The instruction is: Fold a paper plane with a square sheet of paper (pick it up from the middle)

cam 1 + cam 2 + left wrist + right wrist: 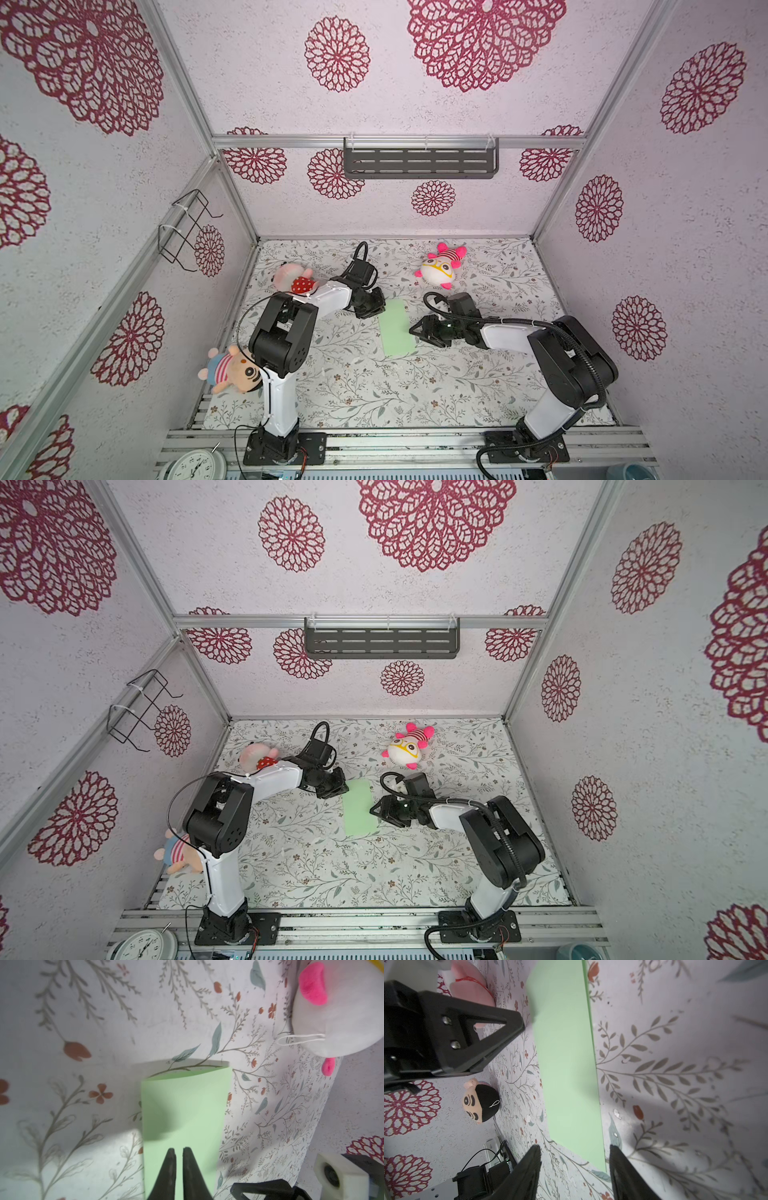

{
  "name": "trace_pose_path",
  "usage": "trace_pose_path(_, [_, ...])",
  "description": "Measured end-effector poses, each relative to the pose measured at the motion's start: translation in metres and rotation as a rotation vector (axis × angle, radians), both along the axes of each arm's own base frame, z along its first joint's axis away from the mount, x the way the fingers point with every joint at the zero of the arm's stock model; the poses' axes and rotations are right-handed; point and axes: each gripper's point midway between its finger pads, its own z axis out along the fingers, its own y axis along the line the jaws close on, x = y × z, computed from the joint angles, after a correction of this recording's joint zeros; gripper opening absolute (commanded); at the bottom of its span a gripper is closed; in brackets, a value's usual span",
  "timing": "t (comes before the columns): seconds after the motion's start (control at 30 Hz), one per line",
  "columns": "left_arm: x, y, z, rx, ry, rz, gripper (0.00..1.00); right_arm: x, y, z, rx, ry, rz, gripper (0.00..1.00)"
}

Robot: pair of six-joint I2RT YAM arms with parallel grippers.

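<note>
1. Where both arms reach inward, the floral-cloth table (374, 395) spreads beneath everything in both top views.
2. From the near rail, the left arm (328, 297) and the right arm (511, 334), both white and black, bend toward the middle.
3. Between the two grippers lies the square sheet of paper (397, 328), near the table's middle. It is folded into a narrow pale green rectangle, and in the left wrist view its far short end arches slightly off the cloth.
4. Three toys sit well apart from the sheet: a white-and-pink plush (440, 266) toward the back, a pink plush (293, 278) partly behind the left arm, and a striped doll (232, 370) at the left edge.
5. At the sheet's right long edge is the right gripper (575, 1148) — jaws wide, nothing between them.
6. Over the sheet's far left part is the left gripper (179, 1150) — jaws almost together, only a thin slit showing, nothing visibly pinched. I cannot tell whether it touches the paper.
</note>
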Motion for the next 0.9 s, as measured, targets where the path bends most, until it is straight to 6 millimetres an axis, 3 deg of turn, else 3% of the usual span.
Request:
trace_pose_path(0.3, [-0.006,0.01,-0.023,0.054,0.055,0.041,0.05,-0.006,-0.005,-0.008,-0.032,0.037,-0.005,0.56])
trace_pose_path(0.9, [-0.004,0.013,-0.024,0.068,0.06,0.07,0.03,-0.027,0.004,-0.016,-0.031,0.103,0.055,0.52])
